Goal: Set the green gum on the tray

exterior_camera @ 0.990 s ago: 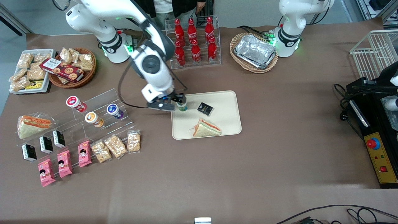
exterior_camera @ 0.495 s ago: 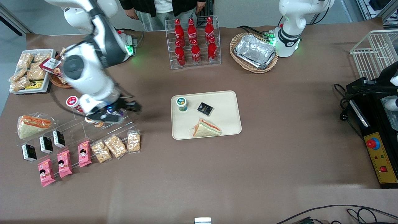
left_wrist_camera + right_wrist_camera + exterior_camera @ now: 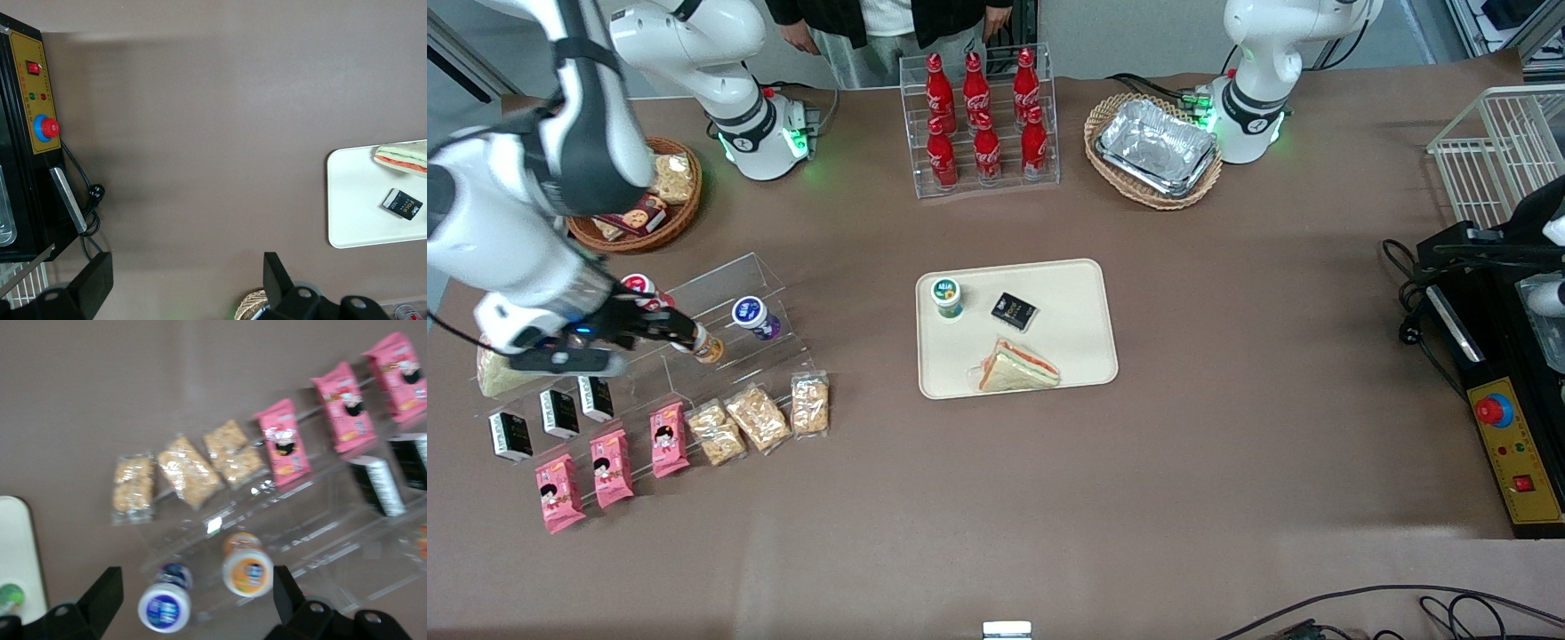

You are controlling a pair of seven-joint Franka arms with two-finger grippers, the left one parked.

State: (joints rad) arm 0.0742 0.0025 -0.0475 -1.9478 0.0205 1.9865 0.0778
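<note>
Green gum (image 3: 946, 297) stands upright on the cream tray (image 3: 1080, 293), in the corner toward my end of the bench, beside a black packet (image 3: 1014, 310). So the placing looks done to me. My fingers (image 3: 665, 327) are open and hold nothing, well apart from the gum, above the clear rack (image 3: 720, 342) near the orange canister (image 3: 704, 347). My arm reaches high over the snacks.

green gum (image 3: 946, 296) upright on tray (image 3: 1080, 298), gripper (image 3: 665, 330) above acrylic stand (image 3: 720, 342), well apart from tray
</note>
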